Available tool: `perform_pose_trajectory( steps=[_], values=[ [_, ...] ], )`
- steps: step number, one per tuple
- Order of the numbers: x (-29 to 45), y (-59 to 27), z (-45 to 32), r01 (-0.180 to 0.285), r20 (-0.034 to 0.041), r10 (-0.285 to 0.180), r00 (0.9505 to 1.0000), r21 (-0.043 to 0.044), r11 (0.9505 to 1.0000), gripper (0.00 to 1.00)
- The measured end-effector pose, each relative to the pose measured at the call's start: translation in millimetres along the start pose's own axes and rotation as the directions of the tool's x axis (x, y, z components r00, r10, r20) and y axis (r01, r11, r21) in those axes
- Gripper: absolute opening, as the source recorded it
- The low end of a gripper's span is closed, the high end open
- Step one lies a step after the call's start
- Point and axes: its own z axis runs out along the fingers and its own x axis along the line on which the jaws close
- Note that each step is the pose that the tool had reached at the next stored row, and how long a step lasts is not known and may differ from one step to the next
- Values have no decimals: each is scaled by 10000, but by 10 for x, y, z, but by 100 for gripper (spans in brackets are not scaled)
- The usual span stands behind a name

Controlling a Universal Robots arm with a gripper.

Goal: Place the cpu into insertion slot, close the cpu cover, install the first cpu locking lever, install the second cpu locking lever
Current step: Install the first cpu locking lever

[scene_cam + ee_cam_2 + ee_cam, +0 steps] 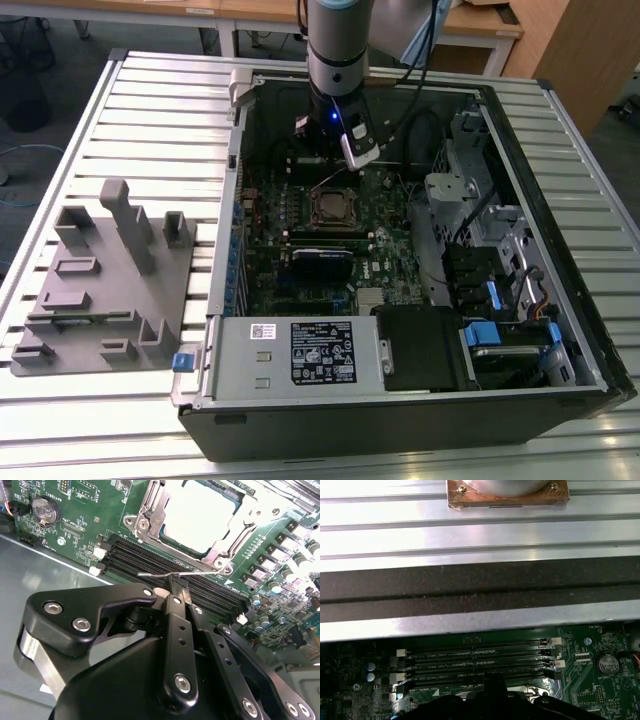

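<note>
The claw [338, 160] hangs inside the open computer case [400, 432], just beside the insertion slot [334, 206].

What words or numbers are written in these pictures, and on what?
Big label on the power supply: print too small to read.
Small white sticker beside it: too small.
Green circuit board: white marks blurred, unreadable.
Nothing can be quoted.

Robotics lab: opened computer case [400, 428] on slatted aluminium bench [150, 110], wooden desks [490, 25] behind
</note>
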Motion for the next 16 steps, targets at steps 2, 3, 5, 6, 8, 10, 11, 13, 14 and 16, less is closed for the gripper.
perform_pose_trajectory(
  steps=[2,3,5,6,8,10,11,13,14,16],
  values=[
    [1,-2,7,1,2,-1,10000,1,10000,11],
    [1,-2,7,0,2,0,10000,2,10000,11],
    [1,-2,9,0,3,0,10000,0,10000,11],
    [1,-2,9,0,3,0,10000,0,10000,11],
    [1,-3,10,0,3,0,10000,0,10000,11],
    [1,-4,15,0,4,0,10000,-2,10000,11],
    [1,-4,15,0,3,0,10000,-1,10000,11],
    [2,-5,19,0,4,0,10000,0,10000,11],
    [2,-6,23,1,3,-1,10000,-1,10000,11],
    [2,-6,26,1,4,-1,10000,-2,10000,11]
  ],
)
